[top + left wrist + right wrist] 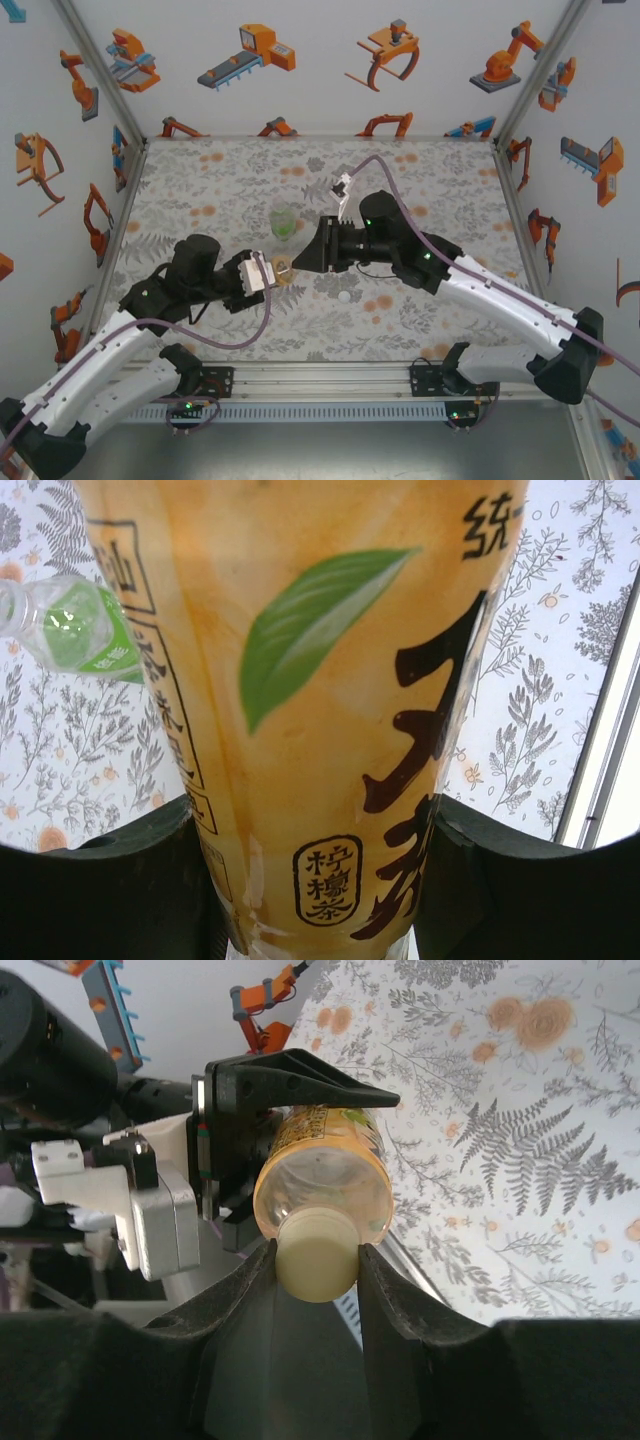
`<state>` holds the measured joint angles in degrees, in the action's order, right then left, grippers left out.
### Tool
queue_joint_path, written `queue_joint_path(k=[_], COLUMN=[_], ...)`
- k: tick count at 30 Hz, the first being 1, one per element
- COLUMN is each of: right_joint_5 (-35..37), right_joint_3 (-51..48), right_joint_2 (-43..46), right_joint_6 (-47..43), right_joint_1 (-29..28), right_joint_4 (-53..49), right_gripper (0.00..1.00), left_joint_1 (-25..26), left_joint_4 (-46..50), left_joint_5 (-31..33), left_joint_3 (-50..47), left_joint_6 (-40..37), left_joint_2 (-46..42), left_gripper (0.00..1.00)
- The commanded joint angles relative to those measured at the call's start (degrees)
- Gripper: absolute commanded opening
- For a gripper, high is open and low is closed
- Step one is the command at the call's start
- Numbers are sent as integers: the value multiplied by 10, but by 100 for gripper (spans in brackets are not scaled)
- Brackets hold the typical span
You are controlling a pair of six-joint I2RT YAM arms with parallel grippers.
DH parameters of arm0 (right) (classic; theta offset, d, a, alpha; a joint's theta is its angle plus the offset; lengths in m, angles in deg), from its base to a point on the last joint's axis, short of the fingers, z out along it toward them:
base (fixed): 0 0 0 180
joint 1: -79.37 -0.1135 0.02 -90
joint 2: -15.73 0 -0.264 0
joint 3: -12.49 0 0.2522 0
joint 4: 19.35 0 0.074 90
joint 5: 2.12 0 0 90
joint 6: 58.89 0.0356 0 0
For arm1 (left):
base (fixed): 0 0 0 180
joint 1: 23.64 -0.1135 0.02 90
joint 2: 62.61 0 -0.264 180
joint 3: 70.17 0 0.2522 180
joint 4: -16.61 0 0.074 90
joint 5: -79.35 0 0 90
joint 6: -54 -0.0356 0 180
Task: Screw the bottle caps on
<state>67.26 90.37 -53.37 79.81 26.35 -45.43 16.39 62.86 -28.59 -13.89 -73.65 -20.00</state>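
Over the table (200,180), left gripper (272,271) clamps the yellow-orange bottle (320,730); right gripper (318,1265) opens around its pale-yellow cap (318,1252), apparently seated.

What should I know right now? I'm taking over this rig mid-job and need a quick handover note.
Left gripper: shut on the yellow-orange tea bottle, held sideways.
Right gripper: opening around the pale yellow cap, which sits on that bottle's neck.
Green-tinted bottle stands on the table behind them. A white cap lies loose in front of the right arm.
Done: cap is on the neck, but its tightness cannot be told.
Left: finish tightening, then cap the others.
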Motion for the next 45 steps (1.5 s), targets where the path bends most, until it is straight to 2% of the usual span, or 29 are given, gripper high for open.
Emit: queue_joint_path(k=[1,7,15,22,26,31,34,39,45], right_joint_5=[-12,0,19,1,-58,-143,-152,-149,-152], right_joint_3=[3,4,40,72,92,138,163,184,185], right_joint_2=[-9,-1,37,59,55,36,22,3,-15], right_joint_6=[73,22,-166,-422,-585,-812,-917,-987,-1001], right_joint_1=[-16,-16,-16,-16,-17,-17,-17,-17,-17], right_joint_4=[22,32,-25,-91,-132,-241,-290,-314,-304], right_gripper=[39,47,62,64,64,62,61,61,56], left_joint_1=[6,6,6,5,5,6,6,6,6], left_joint_4=[-92,-92,-91,-84,-75,-61,-49,-25,-16], left_joint_5=[-32,-35,-43,-63,-73,-93,-112,-139,-156], left_joint_3=[5,5,5,9,14,19,23,34,38], left_joint_6=[3,3,1,-2,-4,-8,-14,-22,-26], left_joint_2=[-1,-1,2,8,18,24,30,47,54], left_gripper=[0,0,0,0,0,0,0,0,0])
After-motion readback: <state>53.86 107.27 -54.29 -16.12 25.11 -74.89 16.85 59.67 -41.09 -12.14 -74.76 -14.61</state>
